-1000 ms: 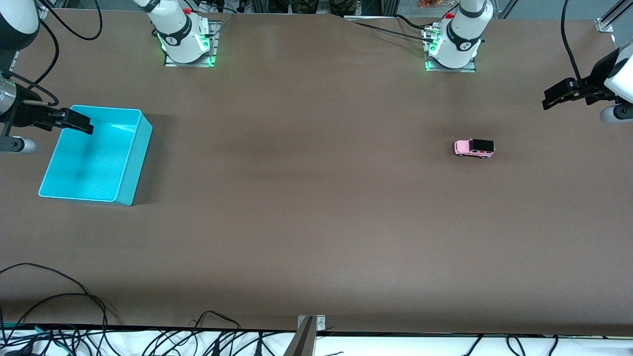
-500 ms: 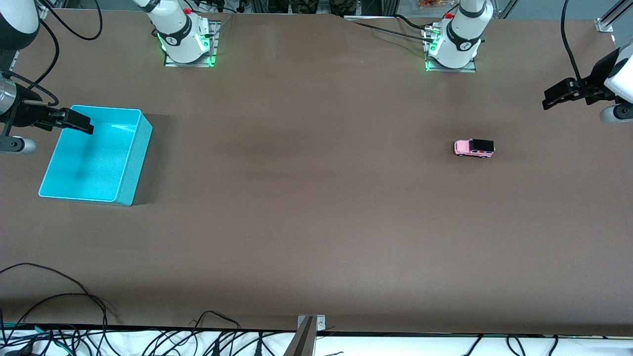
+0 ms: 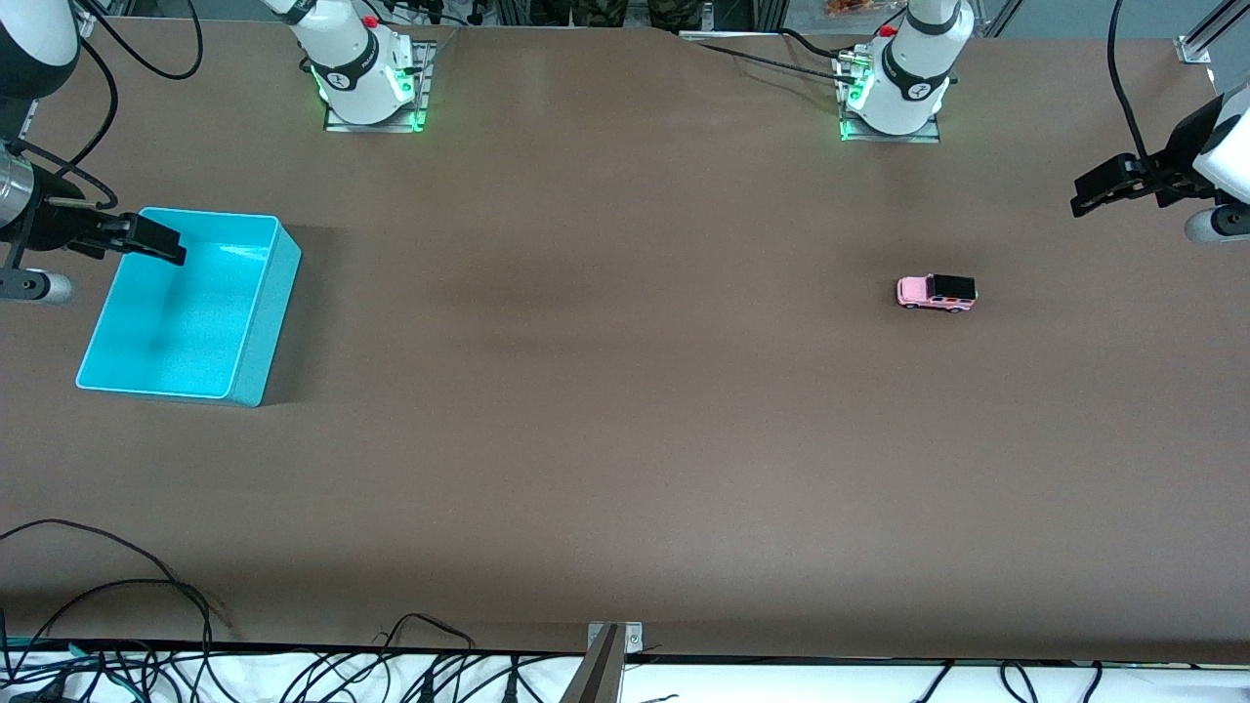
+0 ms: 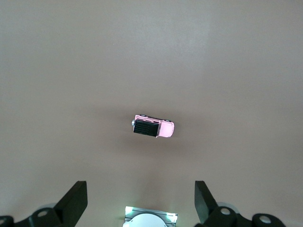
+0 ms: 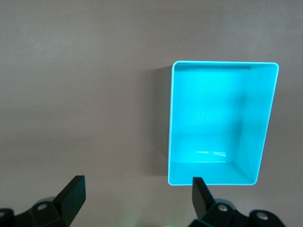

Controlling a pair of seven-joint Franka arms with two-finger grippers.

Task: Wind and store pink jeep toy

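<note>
Left gripper (image 3: 1084, 195): fingers spread apart, holding nothing; raised over the bench at the left arm's end, with the arm waiting. Its body runs off the front view's edge, so only the dark fingers and part of the wrist show there.
Right gripper (image 3: 161, 244): fingers spread apart, holding nothing; raised over the rim of the turquoise bin, with the arm waiting. Most of this arm is cut off at the front view's edge.
Hidden or unclear: in each wrist view only the two finger tips show, at the edge of the picture; the winding part of the toy cannot be made out in any view.
Turquoise bin (image 3: 269, 322): open-topped, standing at the right arm's end of the bench, well apart from the toy.
Cables (image 3: 117, 625): loose dark loops along the bench edge nearest the front camera.
Bench (image 3: 605, 410): brown surface; nothing lies between the left gripper and the toy.
Pink jeep toy (image 3: 936, 292): standing on its wheels toward the left arm's end of the bench, apart from both grippers.
Toy axis: long axis runs along the bench's length; the pink hood appears to point toward the right arm's end, the black roof toward the left arm's end.
</note>
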